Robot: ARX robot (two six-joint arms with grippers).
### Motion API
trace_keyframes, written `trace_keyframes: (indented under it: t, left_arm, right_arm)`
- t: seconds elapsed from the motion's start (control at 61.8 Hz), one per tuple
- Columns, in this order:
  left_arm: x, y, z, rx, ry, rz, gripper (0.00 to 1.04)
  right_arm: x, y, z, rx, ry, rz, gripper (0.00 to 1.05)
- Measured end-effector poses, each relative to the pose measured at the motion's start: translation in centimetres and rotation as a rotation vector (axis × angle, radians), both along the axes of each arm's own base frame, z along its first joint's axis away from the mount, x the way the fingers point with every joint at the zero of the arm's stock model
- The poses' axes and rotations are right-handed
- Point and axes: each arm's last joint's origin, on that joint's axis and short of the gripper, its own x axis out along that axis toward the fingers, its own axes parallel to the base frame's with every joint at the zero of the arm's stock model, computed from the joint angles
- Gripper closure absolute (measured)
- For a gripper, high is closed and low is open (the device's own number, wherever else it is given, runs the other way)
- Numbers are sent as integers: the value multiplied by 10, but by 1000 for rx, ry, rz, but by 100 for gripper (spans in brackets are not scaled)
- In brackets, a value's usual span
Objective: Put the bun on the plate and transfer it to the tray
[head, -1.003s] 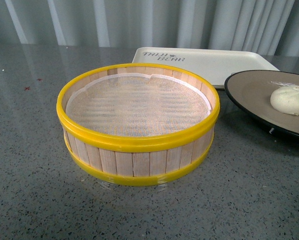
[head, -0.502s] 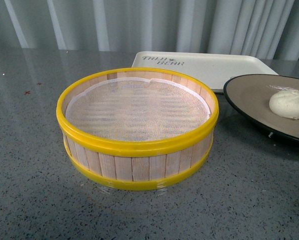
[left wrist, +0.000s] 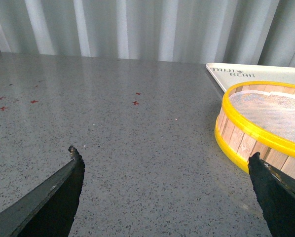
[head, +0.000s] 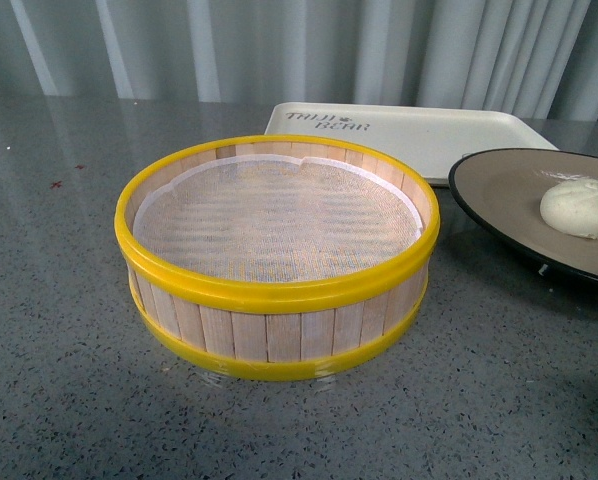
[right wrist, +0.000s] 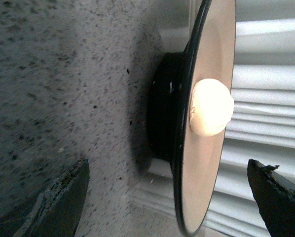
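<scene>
- The bun [head: 580, 208] sits on the plate [head: 499, 185], near its middle. The plate rests on the worktop [head: 59, 350] at the right edge of the front view, which cuts off part of it.
- The tray [head: 429, 130] lies behind, bare, with its near edge just beside the plate's rim.
- The left fingers [left wrist: 54, 207] are spread wide with nothing between them, low over bare worktop.
- The right fingers [right wrist: 66, 197] are also spread wide and hold nothing. They face the plate edge-on and do not touch it.
- Risk: I judge that the glossy black rim offers a thin, slick hold, so a pinch there could slip and drop the plate.
- Risk: the bun is round and lies loose on a shallow dish, so any tilt during the lift could roll it off.
- Risk: the tray has a raised rim, so a low carry could catch the plate's foot on it.
- Risk: the steamer basket [head: 276, 300] stands near the plate's left side, so a wide swing could knock it.
- Bun: cream-white, soft-looking, domed, with a pleated top.
- Plate: wide and round, matte grey-brown inside, with a black underside and a short round foot.
- Tray: flat cream plastic rectangle with rounded corners and faint lettering.
- Basket: upright wooden slats, yellow hoops, pale woven cloth lining.
- Worktop: speckled grey stone, slightly shiny.
</scene>
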Motion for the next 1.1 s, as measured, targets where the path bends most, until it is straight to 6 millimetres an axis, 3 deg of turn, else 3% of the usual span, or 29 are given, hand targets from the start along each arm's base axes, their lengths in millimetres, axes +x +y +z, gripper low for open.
trace_keyframes:
  t: [0.194, 0.453, 0.906, 0.971, 1.1]
  left_arm:
    - [0, 0, 0, 0, 0, 0, 7]
    - [0, 0, 0, 0, 0, 0, 7]
    - [0, 0, 0, 0, 0, 0, 7]
    - [0, 0, 0, 0, 0, 0, 7]
    - [0, 0, 0, 0, 0, 0, 7]
  right_arm:
    - [19, 9, -2, -19, -34, 13, 9]
    - [30, 11, 0, 0, -34, 2, 10]
    - [36, 6, 2, 10, -11, -55, 86]
    - [35, 4, 6, -7, -30, -81, 100]
    - [29, 3, 12, -23, -60, -100, 102]
